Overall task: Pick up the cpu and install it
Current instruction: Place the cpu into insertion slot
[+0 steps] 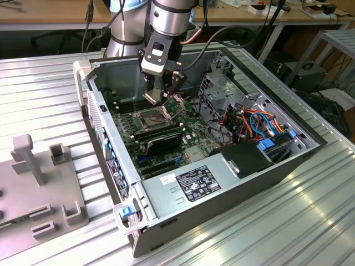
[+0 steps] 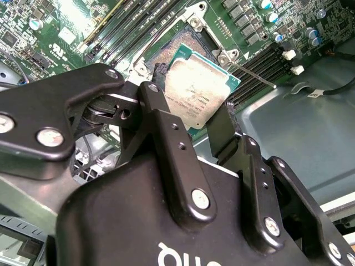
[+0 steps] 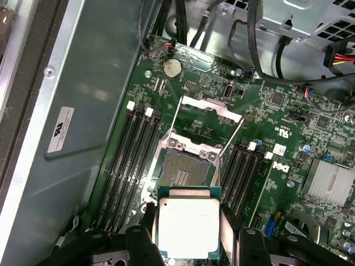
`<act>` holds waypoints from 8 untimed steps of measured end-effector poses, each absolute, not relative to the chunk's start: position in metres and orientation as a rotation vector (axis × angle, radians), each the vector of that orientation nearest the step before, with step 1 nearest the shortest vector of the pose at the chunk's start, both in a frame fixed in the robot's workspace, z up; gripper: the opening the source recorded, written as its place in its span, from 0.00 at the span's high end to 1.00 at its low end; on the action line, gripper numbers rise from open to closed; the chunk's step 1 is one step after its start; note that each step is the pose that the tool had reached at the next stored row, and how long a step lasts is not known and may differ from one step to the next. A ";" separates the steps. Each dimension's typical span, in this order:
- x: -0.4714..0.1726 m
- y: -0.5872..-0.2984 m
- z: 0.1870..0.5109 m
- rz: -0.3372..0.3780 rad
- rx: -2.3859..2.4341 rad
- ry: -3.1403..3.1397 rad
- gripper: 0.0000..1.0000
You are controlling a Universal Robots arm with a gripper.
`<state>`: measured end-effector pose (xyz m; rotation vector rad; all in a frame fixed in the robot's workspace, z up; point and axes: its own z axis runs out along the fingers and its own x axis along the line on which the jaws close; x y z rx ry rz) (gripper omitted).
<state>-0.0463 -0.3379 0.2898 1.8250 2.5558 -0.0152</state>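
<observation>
**Exterior view.** The claw point(image 1: 165, 91) hangs from the arm point(image 1: 169, 16) inside the open computer case point(image 1: 310, 147), directly above the socket point(image 1: 154, 117) on the motherboard point(image 1: 191, 130). The case lies on its side, presumably so that the board faces upward and the claw can reach it from above. The power supply point(image 1: 194, 183) lies well apart from the claw, at the near end of the case.

**Second wrist view.** The claw pinches the cpu point(image 2: 201, 94) by two opposite edges, with one of its fingers point(image 2: 161, 119) on each side and the dull grey top left untouched. This is judged to be the hold that spares the contact face and keeps the chip flat. The chip is clear of the board, and the socket lies just beyond the fingertips.

**First wrist view.** The cpu sits level between the fingers. Its edges are turned somewhat from those of the socket beneath and ahead of the claw, so it must still be turned to go in squarely. The hinged frame point(image 3: 208, 119) stands swung up on the far side of the socket from the claw, leaving the contact field bare. Memory slots point(image 3: 133, 160) flank the socket on either side of the claw's line. The chip is not yet seated.
</observation>
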 end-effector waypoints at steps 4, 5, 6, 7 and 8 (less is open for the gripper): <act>-0.046 -0.338 0.290 -0.015 1.826 2.555 0.45; -0.046 -0.338 0.290 -0.015 1.826 2.555 0.45; -0.046 -0.338 0.290 -0.015 1.826 2.555 0.45; -0.046 -0.338 0.290 -0.015 1.827 2.555 0.45; -0.046 -0.338 0.290 -0.015 1.827 2.555 0.45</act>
